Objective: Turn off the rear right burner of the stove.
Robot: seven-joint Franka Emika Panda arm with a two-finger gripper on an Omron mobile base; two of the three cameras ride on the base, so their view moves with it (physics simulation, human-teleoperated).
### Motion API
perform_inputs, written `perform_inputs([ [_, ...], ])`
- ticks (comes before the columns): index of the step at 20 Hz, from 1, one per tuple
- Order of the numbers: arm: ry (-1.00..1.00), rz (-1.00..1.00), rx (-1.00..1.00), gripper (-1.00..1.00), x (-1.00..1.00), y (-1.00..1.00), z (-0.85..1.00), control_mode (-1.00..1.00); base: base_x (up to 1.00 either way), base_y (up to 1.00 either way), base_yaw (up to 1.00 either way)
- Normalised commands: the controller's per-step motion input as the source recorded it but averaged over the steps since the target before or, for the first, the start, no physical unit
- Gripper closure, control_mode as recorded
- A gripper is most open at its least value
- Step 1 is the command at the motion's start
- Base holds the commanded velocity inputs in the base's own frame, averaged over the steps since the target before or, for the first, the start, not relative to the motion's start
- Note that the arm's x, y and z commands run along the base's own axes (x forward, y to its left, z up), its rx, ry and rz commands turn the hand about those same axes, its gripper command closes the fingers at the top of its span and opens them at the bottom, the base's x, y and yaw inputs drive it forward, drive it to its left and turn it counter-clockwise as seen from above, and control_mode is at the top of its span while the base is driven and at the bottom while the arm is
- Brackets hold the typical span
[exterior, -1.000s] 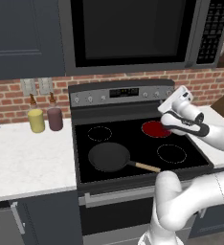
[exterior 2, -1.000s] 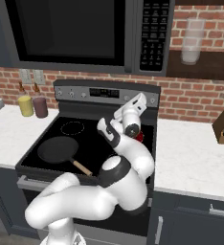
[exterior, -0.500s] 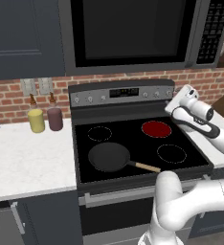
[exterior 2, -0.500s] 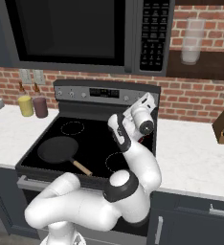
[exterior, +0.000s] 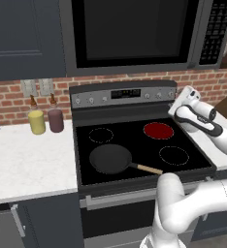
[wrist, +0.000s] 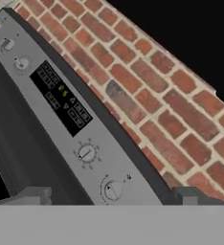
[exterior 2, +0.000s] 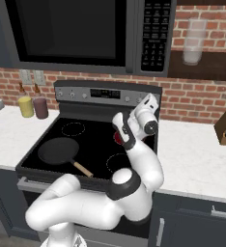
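Hand view: jaws spread wide, empty, facing the stove (exterior: pixel 135 145) panel's right knobs (wrist: pixel 113 190); rear right burner (exterior: pixel 158 130) glows red, so centre before pinching.

A black frying pan (exterior: pixel 110 158) sits on the stove (exterior: pixel 135 145); two jars (exterior: pixel 37 121) stand on the white tabletop (exterior: pixel 23 164).
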Motion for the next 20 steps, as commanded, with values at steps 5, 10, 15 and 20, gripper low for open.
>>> perform_inputs([
  [5, -0.05, 0.00, -0.12, -1.00, 0.22, 0.08, -0.15, -1.00, 0.00, 0.00, 0.00],
  [10, -0.04, 0.00, -0.12, -1.00, 0.28, 0.22, -0.15, -1.00, 0.00, 0.00, 0.00],
  [15, -0.04, -0.01, -0.09, -1.00, 0.31, 0.10, -0.10, -1.00, 0.00, 0.00, 0.00],
  [20, -0.05, 0.00, -0.04, -1.00, 0.35, 0.00, -0.09, -1.00, 0.00, 0.00, 0.00],
])
